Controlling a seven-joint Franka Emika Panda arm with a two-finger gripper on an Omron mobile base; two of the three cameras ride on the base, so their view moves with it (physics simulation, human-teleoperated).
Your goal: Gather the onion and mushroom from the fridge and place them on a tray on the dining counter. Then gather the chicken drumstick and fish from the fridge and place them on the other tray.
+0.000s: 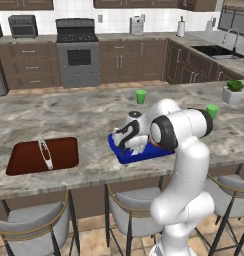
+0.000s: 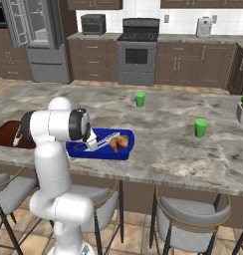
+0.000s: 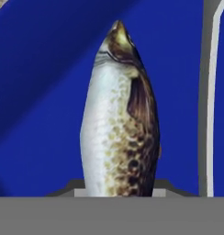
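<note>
The arm folds forward and down at the elbow, holding the tool (image 1: pixel 125 141) low over the blue tray (image 1: pixel 136 157) on the worktop (image 1: pixel 89 112). The fish (image 3: pixel 119 124) sits right at its tips, against the tray floor. I cannot tell whether they clench it.

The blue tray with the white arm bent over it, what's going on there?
A robot arm has its gripper down over the blue tray on the dining counter. A speckled fish lies right at its fingertips. Whether the jaws grip it, I cannot tell. A brown piece sits on the same tray. Further along, a dark red-brown tray carries a slim pale thing.
</note>
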